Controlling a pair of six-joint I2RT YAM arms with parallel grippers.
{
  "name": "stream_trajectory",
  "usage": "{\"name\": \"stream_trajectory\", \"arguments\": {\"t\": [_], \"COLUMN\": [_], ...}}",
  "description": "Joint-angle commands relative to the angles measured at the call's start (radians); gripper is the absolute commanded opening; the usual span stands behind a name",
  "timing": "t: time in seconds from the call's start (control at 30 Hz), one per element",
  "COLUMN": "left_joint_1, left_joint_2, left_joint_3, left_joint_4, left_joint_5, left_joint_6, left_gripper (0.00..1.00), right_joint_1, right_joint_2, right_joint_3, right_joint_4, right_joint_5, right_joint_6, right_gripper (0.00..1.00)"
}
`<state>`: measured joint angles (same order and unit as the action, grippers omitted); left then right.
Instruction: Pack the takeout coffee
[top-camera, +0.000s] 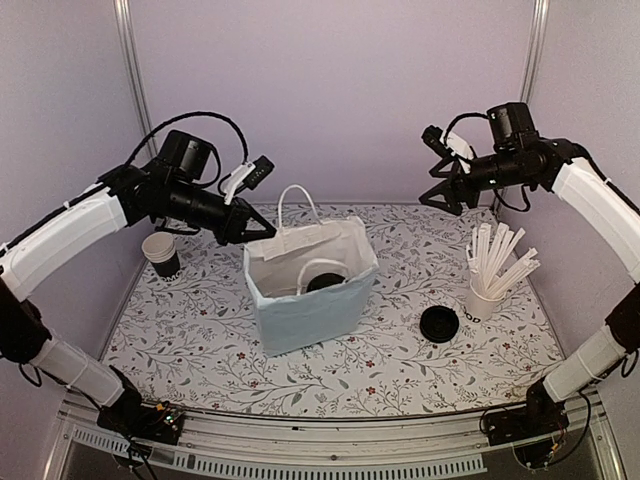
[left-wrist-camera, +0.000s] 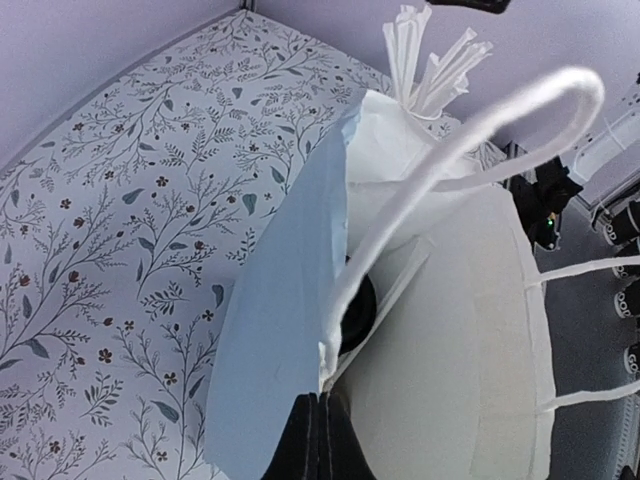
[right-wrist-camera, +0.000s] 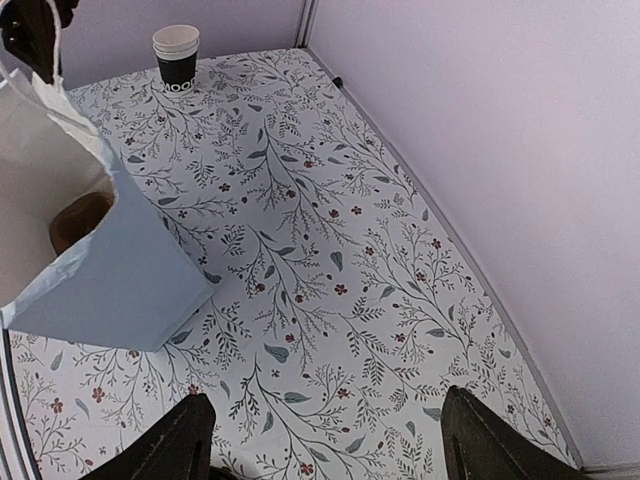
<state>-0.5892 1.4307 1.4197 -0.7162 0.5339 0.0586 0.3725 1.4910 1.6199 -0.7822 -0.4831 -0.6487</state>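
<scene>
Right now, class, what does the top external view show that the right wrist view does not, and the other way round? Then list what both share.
Only the top external view: the black lid lying on the table and the white cup of stirrers. Only the right wrist view: a brown edge inside the bag. Both: the pale-blue bag, the black paper cup with white lettering at the far corner, the floral table, and the open right gripper.
</scene>
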Motion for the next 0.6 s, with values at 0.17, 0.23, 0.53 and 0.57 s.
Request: {"name": "stream_trajectory", "arguments": {"t": [0.17, 0.23, 0.53, 0.57], "left_joint_1": [-0.159, -0.178, -0.335, -0.359], "left_joint_2": [-0.35, -0.408, -0.482, -0.475], "left_joint_3": [-0.289, -0.342, -0.46, -0.462], "left_joint_4": [0.219, 0.24, 0.28, 0.279], "left_joint_5": [-0.168, -0.186, -0.267, -0.279], "left_joint_6": [-0.121, -0.147, -0.232, -0.232], "left_gripper": [0.0, 0.0, 0.01, 0.01], "right_joint_1": [-0.011, -0.012, -0.011, -0.012], "right_joint_2": [-0.053, -0.048, -0.033, -0.034], "right_joint_3": [-0.07, -0.079, -0.089, -0.094], "right_joint_4": [0.058, 0.061, 0.058, 0.058], "right_joint_5": [0.045, 0.038, -0.003, -0.004], "right_joint_6": [0.002, 0.0, 0.007, 0.007], "right_gripper": [0.81, 0.81, 0.81, 0.81]}}
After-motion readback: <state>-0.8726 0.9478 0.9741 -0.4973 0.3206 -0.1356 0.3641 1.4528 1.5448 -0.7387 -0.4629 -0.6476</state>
